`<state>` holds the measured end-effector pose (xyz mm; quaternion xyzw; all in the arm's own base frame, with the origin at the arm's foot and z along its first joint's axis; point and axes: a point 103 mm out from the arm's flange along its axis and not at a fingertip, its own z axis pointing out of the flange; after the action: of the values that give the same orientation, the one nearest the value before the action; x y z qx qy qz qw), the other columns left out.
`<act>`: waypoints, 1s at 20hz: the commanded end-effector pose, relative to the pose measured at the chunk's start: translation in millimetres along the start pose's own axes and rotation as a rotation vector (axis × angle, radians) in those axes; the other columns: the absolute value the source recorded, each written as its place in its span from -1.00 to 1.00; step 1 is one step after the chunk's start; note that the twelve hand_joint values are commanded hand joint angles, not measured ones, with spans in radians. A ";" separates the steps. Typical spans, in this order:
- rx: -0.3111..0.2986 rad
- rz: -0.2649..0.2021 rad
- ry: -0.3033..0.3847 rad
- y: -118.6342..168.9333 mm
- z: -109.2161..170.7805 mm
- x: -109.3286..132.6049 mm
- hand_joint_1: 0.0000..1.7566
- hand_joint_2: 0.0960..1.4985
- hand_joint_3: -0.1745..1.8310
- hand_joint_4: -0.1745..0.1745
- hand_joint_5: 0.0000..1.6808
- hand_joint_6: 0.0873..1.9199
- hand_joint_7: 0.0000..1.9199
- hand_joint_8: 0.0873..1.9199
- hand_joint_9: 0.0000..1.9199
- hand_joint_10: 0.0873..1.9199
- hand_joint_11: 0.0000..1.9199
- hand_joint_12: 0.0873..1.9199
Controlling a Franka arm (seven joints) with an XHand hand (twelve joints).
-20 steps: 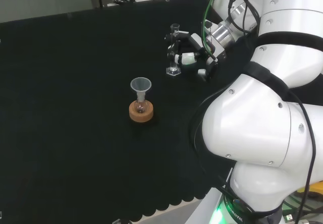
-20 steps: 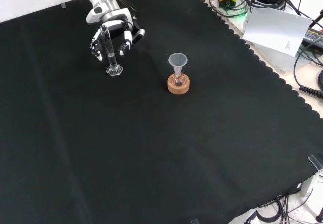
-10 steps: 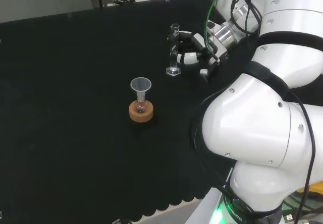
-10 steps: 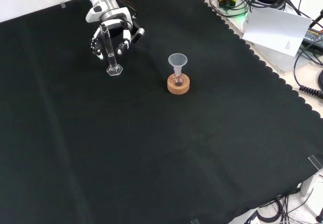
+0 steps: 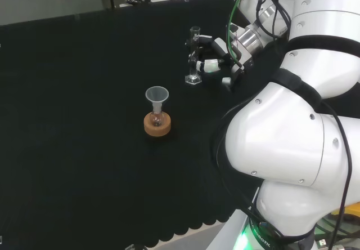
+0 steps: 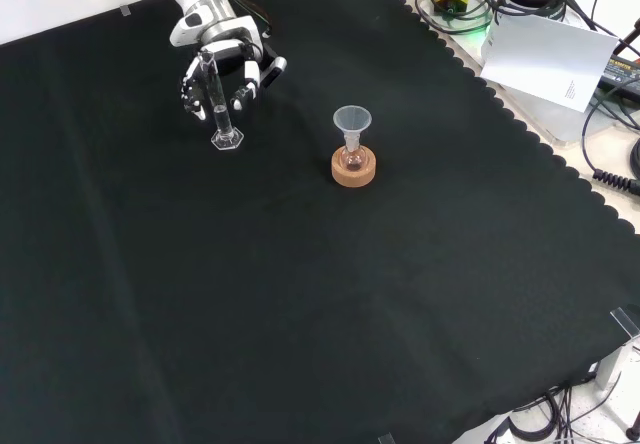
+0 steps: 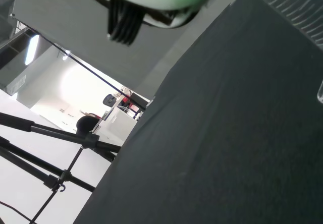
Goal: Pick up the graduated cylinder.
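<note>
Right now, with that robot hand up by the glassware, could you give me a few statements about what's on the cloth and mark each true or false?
1. The graduated cylinder stands upright on the black cloth. True.
2. The hand is beside the funnel. False: it is at the cylinder, apart from the funnel.
3. The funnel sits in a small flask on a cork ring. True.
4. The cylinder lies on its side. False: it is upright on its base.

Head view: a clear cylinder (image 5: 194,56) stands upright on the black cloth (image 5: 73,92), the hand (image 5: 216,61) just to its right with fingers curled toward it, and a funnel-topped flask (image 5: 157,108) in a cork ring (image 5: 157,125) nearer.
</note>
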<state>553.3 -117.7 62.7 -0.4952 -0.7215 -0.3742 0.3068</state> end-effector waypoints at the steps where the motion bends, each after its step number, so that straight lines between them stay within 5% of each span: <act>1: 0.004 -0.003 0.013 -1.8 -1.4 -2.1 0.25 -0.20 -0.15 0.04 -0.25 -0.38 -0.27 -0.46 0.08 -0.73 -0.15 0.09; 20: 0.020 0.014 -0.009 8.3 13.2 -0.7 0.22 -0.06 -0.22 0.08 -0.14 -0.42 -0.23 -0.47 0.19 -0.87 -0.02 -0.04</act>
<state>557.9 -117.0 60.7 -0.4989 -0.7225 -0.3664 0.3079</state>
